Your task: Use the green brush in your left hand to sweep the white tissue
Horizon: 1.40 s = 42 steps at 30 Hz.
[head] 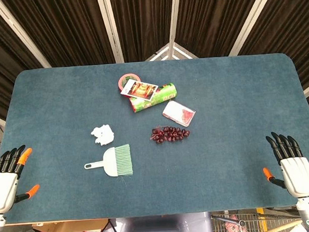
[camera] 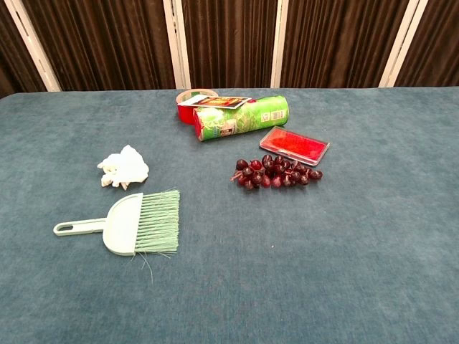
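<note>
The pale green brush (head: 115, 160) (camera: 132, 223) lies flat on the blue table, handle pointing left, bristles to the right. The crumpled white tissue (head: 103, 134) (camera: 122, 168) sits just behind the brush, a small gap between them. My left hand (head: 5, 178) hovers at the table's front left corner, fingers spread and holding nothing, well left of the brush handle. My right hand (head: 291, 165) hovers at the front right corner, fingers spread, nothing in it. Neither hand shows in the chest view.
A bunch of dark red grapes (head: 169, 134) (camera: 276, 172) lies right of the tissue. Behind it are a red flat packet (head: 178, 113) (camera: 294, 145), a green can on its side (head: 153, 97) (camera: 240, 117), a card and a red tape roll (head: 128, 79).
</note>
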### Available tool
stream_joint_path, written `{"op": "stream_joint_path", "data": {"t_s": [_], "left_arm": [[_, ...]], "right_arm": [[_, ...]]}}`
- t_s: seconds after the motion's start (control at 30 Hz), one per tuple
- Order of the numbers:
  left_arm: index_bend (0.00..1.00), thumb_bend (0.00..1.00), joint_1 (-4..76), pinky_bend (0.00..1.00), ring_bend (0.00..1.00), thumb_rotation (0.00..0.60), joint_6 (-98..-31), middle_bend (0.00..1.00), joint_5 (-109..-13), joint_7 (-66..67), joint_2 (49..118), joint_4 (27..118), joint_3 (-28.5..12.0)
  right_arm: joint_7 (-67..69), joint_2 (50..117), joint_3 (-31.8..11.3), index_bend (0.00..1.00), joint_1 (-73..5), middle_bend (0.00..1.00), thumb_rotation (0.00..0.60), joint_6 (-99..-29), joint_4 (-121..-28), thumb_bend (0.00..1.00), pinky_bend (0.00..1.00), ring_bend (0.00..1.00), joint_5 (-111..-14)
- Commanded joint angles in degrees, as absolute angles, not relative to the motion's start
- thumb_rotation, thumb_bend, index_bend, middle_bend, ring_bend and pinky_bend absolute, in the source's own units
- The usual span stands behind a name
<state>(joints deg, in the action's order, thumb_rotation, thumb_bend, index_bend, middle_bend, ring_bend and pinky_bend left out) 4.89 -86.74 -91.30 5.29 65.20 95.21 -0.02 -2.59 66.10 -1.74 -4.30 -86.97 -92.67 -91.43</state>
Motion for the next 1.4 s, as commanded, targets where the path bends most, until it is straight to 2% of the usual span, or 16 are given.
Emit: {"op": "stream_joint_path", "data": {"t_s": [0.03, 0.3, 0.33, 0.4, 0.5, 0.57, 0.6, 0.67, 0.73, 0.83, 0.93, 1.1, 1.4], "left_arm": [[0.0, 0.0, 4.9, 0.0, 0.0, 0.6, -86.74, 0.0, -91.32, 5.31, 65.23, 95.18, -0.02], [0.0, 0.0, 4.87, 0.0, 0.0, 0.6, -86.61, 0.0, -91.34, 5.4, 65.13, 95.37, 0.14], [0.0, 0.0, 4.9, 0.02, 0.0, 0.6, -86.47, 0.0, -91.33, 5.5, 65.08, 95.45, 0.2], [0.0, 0.0, 5.04, 0.11, 0.07, 0.6, -86.06, 0.08, -91.01, 6.17, 64.95, 95.95, 0.14], [0.0, 0.0, 5.72, 0.43, 0.38, 0.6, -85.56, 0.37, -90.0, 9.48, 65.23, 97.22, -0.95], [0.02, 0.01, 6.58, 0.7, 0.62, 0.6, -84.2, 0.59, -88.72, 11.53, 65.53, 98.6, -1.72], [0.04, 0.03, 7.18, 0.77, 0.69, 0.6, -82.86, 0.66, -87.4, 12.68, 65.65, 99.73, -2.13], [0.18, 0.09, 8.58, 0.92, 0.87, 0.6, -79.64, 0.85, -84.5, 14.33, 65.78, 102.62, -2.83], [0.29, 0.15, 10.05, 0.99, 0.97, 0.6, -77.07, 0.96, -81.62, 16.9, 66.25, 104.91, -3.79], [0.41, 0.23, 12.49, 1.0, 1.0, 0.6, -73.64, 1.0, -77.12, 21.71, 68.28, 107.22, -5.24], [0.45, 0.29, 15.04, 1.0, 1.0, 0.6, -70.8, 1.0, -71.03, 27.76, 71.34, 109.05, -6.64], [0.45, 0.35, 19.11, 1.0, 1.0, 0.6, -68.69, 1.0, -60.54, 37.2, 76.92, 109.89, -8.45], [0.44, 0.36, 24.12, 1.0, 1.0, 0.6, -70.14, 1.0, -49.31, 46.91, 85.87, 106.3, -9.57]], "right_arm": [[-2.51, 66.0, -1.81, 0.0, -4.35, 0.0, 0.6, -86.93, -92.73, 0.32, 0.0, 0.0, -91.37], [-2.53, 66.2, -1.7, 0.0, -4.37, 0.0, 0.6, -86.81, -92.7, 0.32, 0.0, 0.0, -91.47], [-2.59, 66.2, -1.7, 0.0, -4.38, 0.0, 0.6, -86.83, -92.66, 0.32, 0.0, 0.0, -91.53], [-2.77, 66.22, -1.64, 0.0, -4.42, 0.0, 0.6, -86.77, -92.67, 0.32, 0.0, 0.0, -91.66], [-3.0, 66.24, -1.54, 0.0, -4.53, 0.0, 0.6, -86.3, -92.83, 0.32, 0.0, 0.0, -91.48], [-3.01, 66.21, -1.48, 0.0, -4.59, 0.0, 0.6, -86.03, -92.95, 0.32, 0.0, 0.0, -91.36], [-2.86, 66.2, -1.5, 0.0, -4.62, 0.0, 0.6, -85.96, -93.04, 0.32, 0.0, 0.0, -91.31], [-2.75, 66.2, -1.5, 0.0, -4.66, 0.0, 0.6, -85.96, -93.07, 0.32, 0.0, 0.0, -91.37], [-2.61, 66.15, -1.47, 0.0, -4.68, 0.0, 0.6, -85.99, -93.15, 0.32, 0.0, 0.0, -91.52], [-2.39, 66.07, -1.33, 0.0, -4.73, 0.0, 0.6, -85.79, -93.19, 0.32, 0.0, 0.0, -91.59], [-2.09, 65.95, -1.32, 0.0, -4.72, 0.0, 0.6, -85.85, -93.24, 0.32, 0.0, 0.0, -91.62], [-1.47, 65.8, -1.29, 0.0, -4.69, 0.0, 0.6, -85.68, -93.38, 0.32, 0.0, 0.0, -91.35], [-1.08, 65.5, -1.25, 0.0, -4.84, 0.0, 0.6, -85.24, -93.64, 0.32, 0.0, 0.0, -91.17]]}}
